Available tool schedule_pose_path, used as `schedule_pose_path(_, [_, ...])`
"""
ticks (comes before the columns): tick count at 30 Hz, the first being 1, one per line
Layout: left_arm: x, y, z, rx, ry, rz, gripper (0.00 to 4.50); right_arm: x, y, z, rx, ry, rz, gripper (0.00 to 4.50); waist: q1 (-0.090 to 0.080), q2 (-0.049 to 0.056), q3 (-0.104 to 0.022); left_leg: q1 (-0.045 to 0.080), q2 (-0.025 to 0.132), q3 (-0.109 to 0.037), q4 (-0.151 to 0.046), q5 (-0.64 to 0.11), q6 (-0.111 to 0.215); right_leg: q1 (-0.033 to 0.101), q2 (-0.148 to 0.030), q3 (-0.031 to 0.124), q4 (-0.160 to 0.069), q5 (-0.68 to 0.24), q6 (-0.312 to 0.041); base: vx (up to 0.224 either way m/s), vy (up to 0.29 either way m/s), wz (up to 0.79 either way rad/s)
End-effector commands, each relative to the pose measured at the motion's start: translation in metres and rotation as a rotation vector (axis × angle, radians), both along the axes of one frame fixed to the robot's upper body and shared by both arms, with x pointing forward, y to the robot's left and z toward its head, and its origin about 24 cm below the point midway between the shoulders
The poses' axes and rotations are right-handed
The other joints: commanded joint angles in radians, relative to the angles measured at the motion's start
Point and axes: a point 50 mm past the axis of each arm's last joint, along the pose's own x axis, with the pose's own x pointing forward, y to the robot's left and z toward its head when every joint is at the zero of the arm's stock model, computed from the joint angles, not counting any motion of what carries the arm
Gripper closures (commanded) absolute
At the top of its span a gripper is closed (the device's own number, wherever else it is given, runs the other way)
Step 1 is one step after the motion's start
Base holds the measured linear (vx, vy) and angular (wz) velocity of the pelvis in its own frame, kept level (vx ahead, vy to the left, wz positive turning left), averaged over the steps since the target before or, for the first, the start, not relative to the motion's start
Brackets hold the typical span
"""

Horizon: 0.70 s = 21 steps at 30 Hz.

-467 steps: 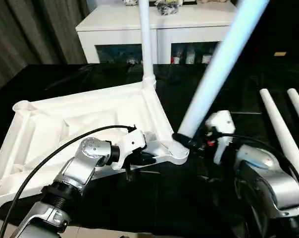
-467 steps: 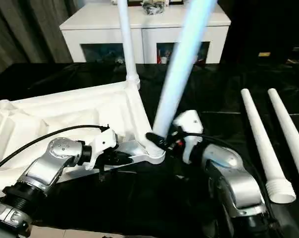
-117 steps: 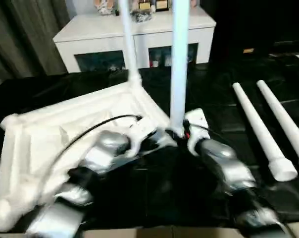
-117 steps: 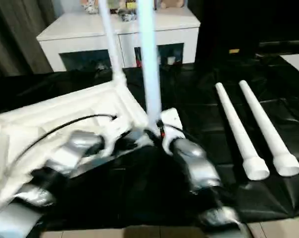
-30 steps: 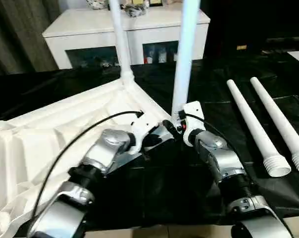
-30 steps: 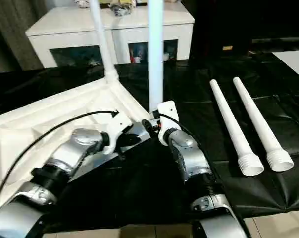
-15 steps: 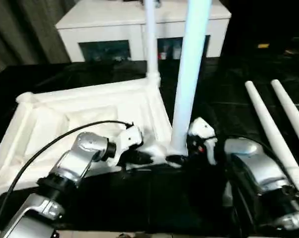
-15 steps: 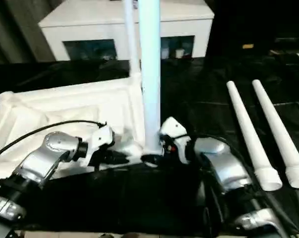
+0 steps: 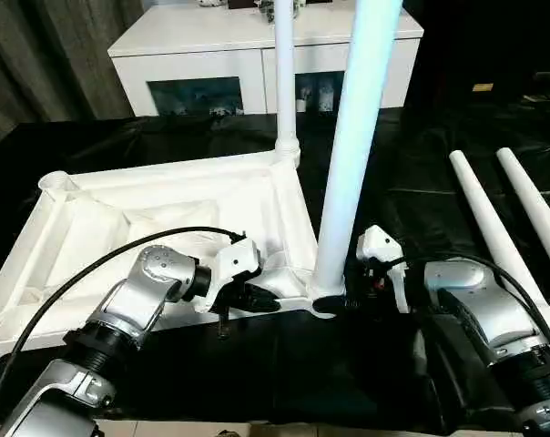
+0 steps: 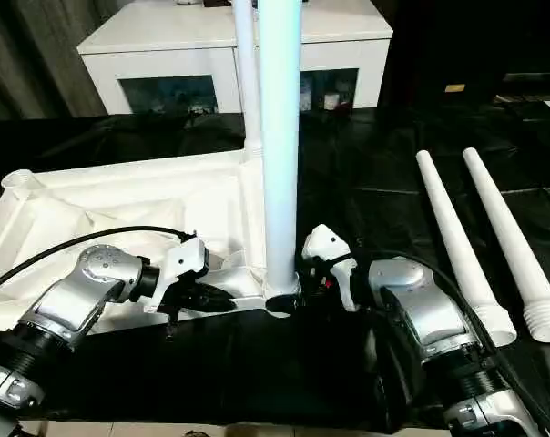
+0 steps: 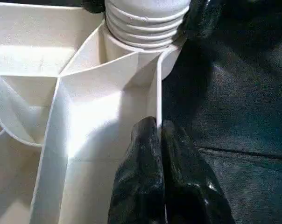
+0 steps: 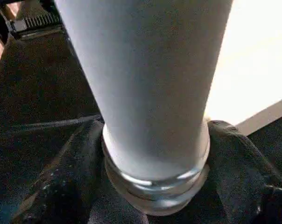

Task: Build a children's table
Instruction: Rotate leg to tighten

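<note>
Left gripper [image 11: 159, 133]: fingers pinched tight on the thin tabletop [image 9: 147, 214] rim. Right gripper [image 12: 155, 154]: fingers spread wide around the upright leg [image 9: 352, 150] base, one each side. Left wrist view alone shows the leg's ribbed end seated in the corner socket [image 11: 166, 56].

Upright legs [image 9: 352, 155] amid probably open black mat [image 9: 412, 182]

Black sheet-covered surface [image 9: 257, 364] carries the upturned white table panel [image 9: 147, 218]; two loose legs [image 9: 503, 218] lie side by side at right.

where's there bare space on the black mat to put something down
Bare mat runs between the upright near leg and the two loose legs, and behind the tabletop toward the cabinet. It is crowded at the near corner, around both tools.
</note>
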Motion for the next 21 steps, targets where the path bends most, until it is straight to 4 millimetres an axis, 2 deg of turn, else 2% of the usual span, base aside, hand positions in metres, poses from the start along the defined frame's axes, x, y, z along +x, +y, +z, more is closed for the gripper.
schedule_pose_path(1, [-0.004, -0.005, 0.0, -0.006, 0.017, -0.041, 4.5, -0.001, 0.006, 0.005, 0.028, -0.014, 0.014, 1.47, -0.002, -0.009, -0.071, 0.022, 0.068, -0.032, -0.074, -0.223, 0.057, 0.045, -0.058, 0.037, -0.051, -0.138, -0.265, 0.0, 0.0, 0.0])
schedule_pose_path(11, [-0.005, -0.003, -0.002, 0.003, 0.021, -0.03, 4.5, -0.002, 0.008, 0.002, 0.043, -0.002, 0.005, 1.74, -0.003, -0.009, -0.07, 0.022, 0.068, -0.033, -0.074, -0.228, 0.054, 0.045, -0.057, 0.037, -0.053, -0.159, -0.262, 0.0, 0.0, 0.0])
schedule_pose_path(14, [-0.002, -0.003, -0.003, 0.011, 0.0, -0.013, 4.5, -0.001, 0.008, 0.002, 0.054, 0.001, -0.011, 1.75, -0.003, -0.006, -0.071, 0.024, 0.067, -0.033, -0.074, -0.235, 0.049, 0.045, -0.056, 0.037, -0.053, -0.163, -0.26, 0.0, 0.0, 0.0])
schedule_pose_path(18, [0.007, -0.007, -0.003, 0.019, -0.059, 0.052, 4.5, 0.0, 0.009, 0.001, 0.038, -0.018, -0.046, 1.76, -0.006, -0.007, -0.067, 0.025, 0.066, -0.032, -0.075, -0.271, 0.035, 0.041, -0.056, 0.038, -0.061, -0.212, -0.251, 0.0, 0.0, 0.0])
schedule_pose_path(19, [0.011, -0.009, -0.002, 0.014, -0.074, 0.066, 4.5, 0.002, 0.01, 0.0, 0.026, -0.03, -0.071, 1.76, -0.004, -0.009, -0.066, 0.031, 0.066, -0.031, -0.076, -0.29, 0.025, 0.038, -0.056, 0.039, -0.064, -0.236, -0.245, 0.0, 0.0, 0.0])
schedule_pose_path(20, [0.011, -0.009, -0.002, 0.014, -0.074, 0.066, 4.5, 0.002, 0.01, 0.0, 0.026, -0.03, -0.071, 1.76, -0.005, -0.008, -0.064, 0.031, 0.066, -0.031, -0.076, -0.299, 0.02, 0.036, -0.056, 0.04, -0.066, -0.25, -0.242, 0.0, 0.0, 0.0])
schedule_pose_path(21, [0.011, -0.012, -0.001, 0.002, -0.075, 0.058, 4.5, 0.002, 0.011, -0.002, 0.009, -0.048, -0.091, 1.76, -0.007, -0.005, -0.064, 0.029, 0.065, -0.034, -0.079, -0.316, 0.009, 0.04, -0.058, 0.04, -0.066, -0.282, -0.231, 0.0, 0.0, 0.0])
